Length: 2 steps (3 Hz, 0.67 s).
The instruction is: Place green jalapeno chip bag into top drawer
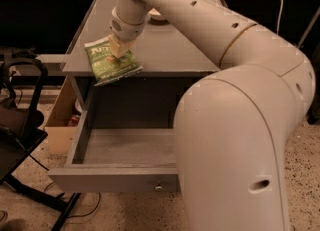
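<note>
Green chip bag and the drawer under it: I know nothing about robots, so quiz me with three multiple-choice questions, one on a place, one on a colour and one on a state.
1. Where is the green chip bag relative to the top drawer?
A. Lying inside it
B. Lying above it, on the cabinet's front left corner
C. On the floor in front of it

2. What colour is the top drawer?
A. Grey
B. Red
C. Yellow

3. What state is the top drawer in?
A. Pushed fully shut
B. Pulled open
C. Taken out and set on the cabinet

Answers:
1 B: the gripper at the end of the arm hangs over that corner, its jaws open at the bag's upper part.
2 A: its front panel, sides and floor are all grey.
3 B: its floor shows, well forward of the cabinet.
</note>
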Available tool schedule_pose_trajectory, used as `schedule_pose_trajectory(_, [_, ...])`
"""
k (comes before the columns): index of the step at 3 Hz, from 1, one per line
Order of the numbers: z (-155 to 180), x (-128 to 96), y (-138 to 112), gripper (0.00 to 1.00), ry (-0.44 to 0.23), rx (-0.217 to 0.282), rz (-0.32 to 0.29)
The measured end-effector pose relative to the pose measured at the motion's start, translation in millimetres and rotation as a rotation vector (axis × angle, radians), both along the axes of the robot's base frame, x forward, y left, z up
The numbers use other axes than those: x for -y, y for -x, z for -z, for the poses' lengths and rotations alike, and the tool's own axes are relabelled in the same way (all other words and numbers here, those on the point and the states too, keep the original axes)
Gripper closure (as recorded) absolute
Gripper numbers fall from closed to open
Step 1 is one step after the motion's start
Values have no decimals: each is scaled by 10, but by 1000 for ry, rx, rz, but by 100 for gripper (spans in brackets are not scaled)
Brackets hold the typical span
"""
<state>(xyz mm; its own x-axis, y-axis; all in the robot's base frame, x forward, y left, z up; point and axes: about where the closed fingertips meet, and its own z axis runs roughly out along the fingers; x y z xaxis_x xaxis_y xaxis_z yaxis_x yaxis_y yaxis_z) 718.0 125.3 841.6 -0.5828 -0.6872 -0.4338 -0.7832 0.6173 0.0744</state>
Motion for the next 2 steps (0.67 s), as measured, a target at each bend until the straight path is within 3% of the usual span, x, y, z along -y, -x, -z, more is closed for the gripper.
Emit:
schedule_pose_trajectory(1, [1, 0, 0, 50, 0, 0, 0])
schedule_pose_trajectory(2, [1, 0, 0, 27, 0, 0, 0])
